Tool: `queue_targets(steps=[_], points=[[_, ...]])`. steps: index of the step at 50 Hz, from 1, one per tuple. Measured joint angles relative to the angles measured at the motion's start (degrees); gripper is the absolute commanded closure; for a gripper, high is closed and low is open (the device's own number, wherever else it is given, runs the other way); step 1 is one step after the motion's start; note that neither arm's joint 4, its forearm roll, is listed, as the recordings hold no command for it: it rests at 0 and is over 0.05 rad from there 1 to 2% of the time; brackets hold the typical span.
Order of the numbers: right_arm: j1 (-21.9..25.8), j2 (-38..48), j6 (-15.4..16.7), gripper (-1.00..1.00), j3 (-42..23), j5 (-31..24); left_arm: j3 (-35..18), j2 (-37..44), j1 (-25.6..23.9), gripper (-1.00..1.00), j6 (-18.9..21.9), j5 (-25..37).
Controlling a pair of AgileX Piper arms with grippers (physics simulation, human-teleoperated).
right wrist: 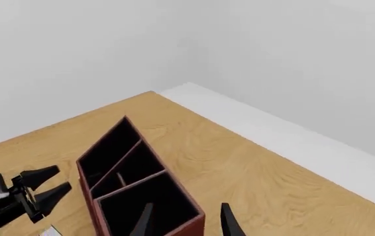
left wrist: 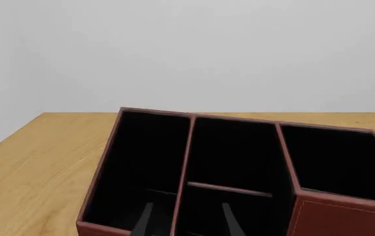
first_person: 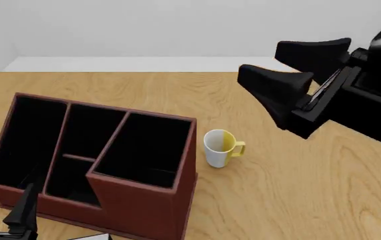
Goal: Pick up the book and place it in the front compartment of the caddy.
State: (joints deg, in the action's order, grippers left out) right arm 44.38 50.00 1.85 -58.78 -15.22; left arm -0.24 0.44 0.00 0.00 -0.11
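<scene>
With both the left tool (first_person: pixel 7 212) and right tool (first_person: pixel 280 80) spread and empty, the caddy (first_person: pixel 144 200) held nothing; pickup and placement of the book (first_person: pixel 94 237) remained.

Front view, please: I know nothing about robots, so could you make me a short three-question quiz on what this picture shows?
1. True or false: the mug stands inside the caddy.
2. How many cells does the caddy have? A) two B) four C) six
3. In one word, is the right tool open or shut?

Key
1. False. The mug stands on the table, beside the caddy's tall-walled end.
2. B.
3. Open. Its fingers are spread with nothing between them, up above the table.
</scene>
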Motion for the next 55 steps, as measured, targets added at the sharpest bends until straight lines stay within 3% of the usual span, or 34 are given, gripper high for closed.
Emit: queue_targets(steps=[14,35,55], points=[[12.45,9.83,0.6,-1.0,-13.15,-12.87,0.0,-0.01,0.0,-1.0,0.01,0.0],[25.7,23.76,5.27,-1.0,-33.95,-36.88,0.0,0.0,0.0,-1.0,0.0,0.0],[34.0,33.03,7.87,-1.0,-42.24,-48.19,0.0,-0.01,0.0,-1.0,0.0,0.0]])
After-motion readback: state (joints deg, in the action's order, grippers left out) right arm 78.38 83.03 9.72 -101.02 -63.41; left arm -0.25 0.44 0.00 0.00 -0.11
